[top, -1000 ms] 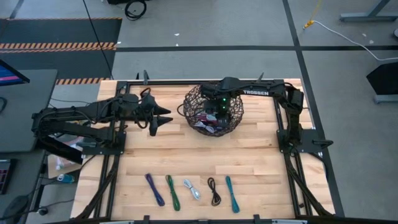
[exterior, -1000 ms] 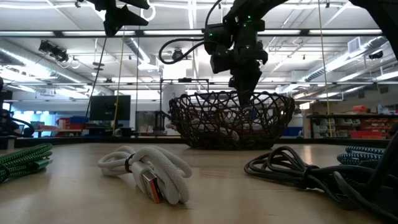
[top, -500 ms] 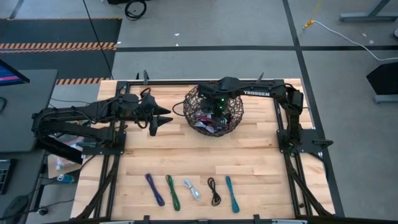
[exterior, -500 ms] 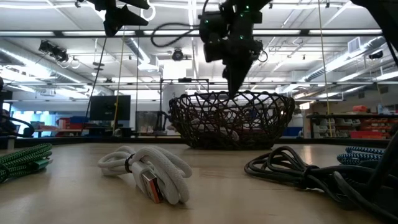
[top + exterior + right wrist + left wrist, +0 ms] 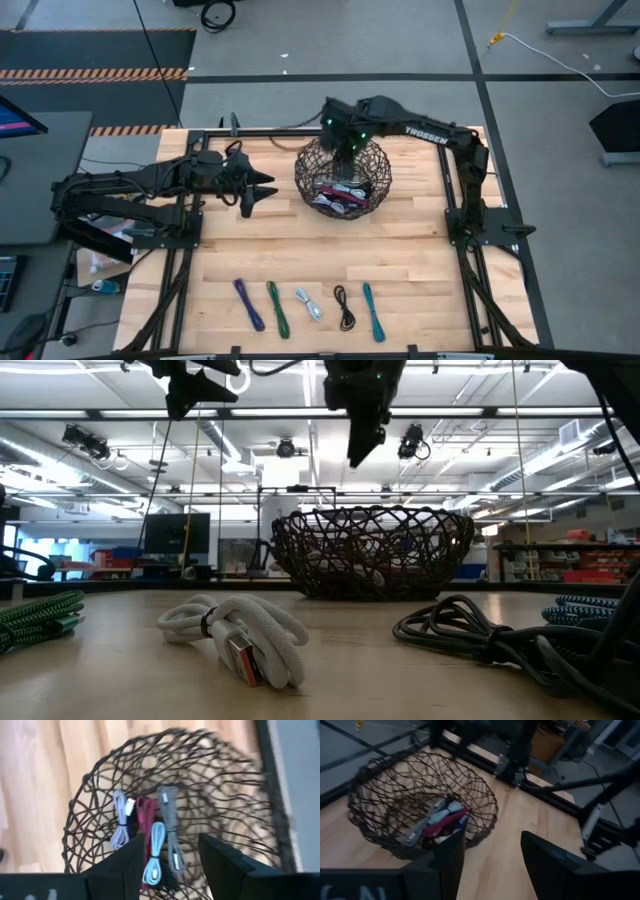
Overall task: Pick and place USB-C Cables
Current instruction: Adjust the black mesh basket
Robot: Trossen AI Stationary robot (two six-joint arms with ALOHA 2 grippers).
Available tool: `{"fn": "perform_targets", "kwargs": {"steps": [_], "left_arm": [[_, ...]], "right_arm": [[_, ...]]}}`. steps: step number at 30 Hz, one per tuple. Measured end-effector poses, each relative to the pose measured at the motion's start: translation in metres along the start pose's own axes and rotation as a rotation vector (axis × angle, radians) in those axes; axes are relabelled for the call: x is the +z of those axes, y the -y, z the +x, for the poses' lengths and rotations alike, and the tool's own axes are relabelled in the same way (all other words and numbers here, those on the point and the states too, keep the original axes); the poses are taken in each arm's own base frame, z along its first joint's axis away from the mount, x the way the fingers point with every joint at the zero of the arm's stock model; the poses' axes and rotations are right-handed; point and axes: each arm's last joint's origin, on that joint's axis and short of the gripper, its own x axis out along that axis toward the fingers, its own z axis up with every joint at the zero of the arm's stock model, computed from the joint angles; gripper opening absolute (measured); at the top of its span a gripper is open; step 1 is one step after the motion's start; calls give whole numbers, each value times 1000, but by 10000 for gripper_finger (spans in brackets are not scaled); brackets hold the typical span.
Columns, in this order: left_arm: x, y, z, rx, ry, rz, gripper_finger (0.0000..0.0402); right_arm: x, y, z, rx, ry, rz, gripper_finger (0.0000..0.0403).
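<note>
A dark wire basket (image 5: 343,180) stands at the far middle of the table and holds several cable bundles (image 5: 150,827): pale lilac, dark red, light blue and grey. Five more cables lie in a row near the table's near edge: purple (image 5: 248,304), green (image 5: 277,307), silvery (image 5: 308,303), black (image 5: 345,307) and teal (image 5: 373,311). My right gripper (image 5: 346,150) hangs open and empty high above the basket (image 5: 356,452), its fingers pointing down. My left gripper (image 5: 268,190) waits open in the air just left of the basket (image 5: 492,840).
The silvery cable (image 5: 240,635) and the black cable (image 5: 480,635) fill the front of the low view. Black frame rails (image 5: 460,235) run along the table's sides. Bare wood (image 5: 330,250) lies between the basket and the row of cables.
My right gripper has risen straight up out of the basket, from inside its rim to well above it, and shifted slightly toward the far edge. The basket and the cables on the table have stayed where they were.
</note>
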Motion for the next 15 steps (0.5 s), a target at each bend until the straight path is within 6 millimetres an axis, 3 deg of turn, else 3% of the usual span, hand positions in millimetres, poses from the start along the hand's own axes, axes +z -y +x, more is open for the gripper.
{"fn": "perform_targets", "kwargs": {"steps": [8, 15], "left_arm": [[-16, 5, 4, -94, -194, -141, 191], [-36, 11, 11, -33, -382, -229, 181]], "right_arm": [[1, 14, -72, -41, 119, 78, 187], [-15, 18, -110, -36, 231, 147, 187]]}}
